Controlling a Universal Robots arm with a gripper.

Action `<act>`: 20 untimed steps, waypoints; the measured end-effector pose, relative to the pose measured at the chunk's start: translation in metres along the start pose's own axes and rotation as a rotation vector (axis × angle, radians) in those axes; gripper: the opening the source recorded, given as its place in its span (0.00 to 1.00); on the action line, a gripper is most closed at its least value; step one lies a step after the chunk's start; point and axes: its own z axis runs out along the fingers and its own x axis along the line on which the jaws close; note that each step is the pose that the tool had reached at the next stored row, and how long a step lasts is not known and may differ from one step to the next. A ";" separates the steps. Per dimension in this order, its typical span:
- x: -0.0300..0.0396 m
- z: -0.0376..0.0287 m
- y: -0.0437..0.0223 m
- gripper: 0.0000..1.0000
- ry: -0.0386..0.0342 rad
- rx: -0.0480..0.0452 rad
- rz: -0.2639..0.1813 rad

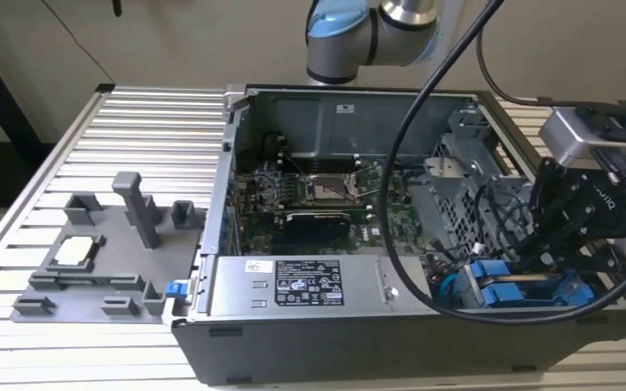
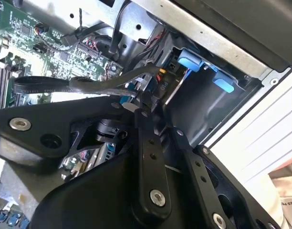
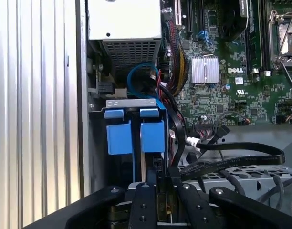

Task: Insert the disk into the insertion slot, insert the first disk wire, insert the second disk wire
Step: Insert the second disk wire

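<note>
The black metal-linked gripper sits at the grey sheet-metal insertion slot, lower right in the exterior view, beside glossy blue plastic carrier ends; whether its fingers grip anything, I cannot tell.

A robotics lab or workshop is suggested: an opened computer case is set on a slotted aluminium table beside grey fixtures.

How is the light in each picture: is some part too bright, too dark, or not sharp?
In the exterior view, light is soft and even; the case floor beside the gripper lies in shadow. In the second wrist view, the ribbed table glares almost white, and the near gripper links look dark and soft. In the first wrist view, the power supply top is washed out, while the blue carrier tabs are sharp.
</note>
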 end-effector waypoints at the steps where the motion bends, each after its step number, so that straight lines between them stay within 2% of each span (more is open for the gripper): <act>1: 0.0002 -0.0014 0.0001 0.25 0.0002 -0.0013 0.000; 6: 0.0004 -0.0042 0.0002 0.25 0.0002 -0.0030 0.000; 12: -0.0008 -0.0296 0.0029 0.25 -0.0001 -0.0036 0.002; 14: -0.0010 -0.0360 0.0036 0.25 0.0001 -0.0036 0.002; 20: -0.0011 -0.0366 0.0037 0.25 0.0000 -0.0036 0.002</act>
